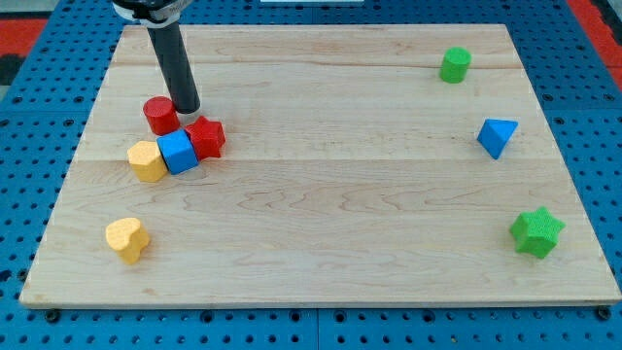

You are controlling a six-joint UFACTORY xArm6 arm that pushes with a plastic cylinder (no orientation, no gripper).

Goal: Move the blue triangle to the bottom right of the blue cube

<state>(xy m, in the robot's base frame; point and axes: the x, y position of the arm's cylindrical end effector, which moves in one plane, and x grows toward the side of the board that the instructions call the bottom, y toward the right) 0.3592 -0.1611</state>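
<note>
The blue triangle (497, 136) lies near the view's right edge, far from the tip (188, 107), with bare board (340, 214) between them. The blue cube (178, 152) sits just below the tip, pressed between a yellow block (147, 161) and a red block (206, 137); a red cylinder (160, 116) stands just beside the tip on the view's left. The arm has no jaws, only a rod, so it holds nothing. Probably the tip must cross to the triangle's far side, because it can only push. Two green blocks, a cylinder (454, 65) and a star (536, 232), and a yellow heart (127, 239) are well apart.
</note>
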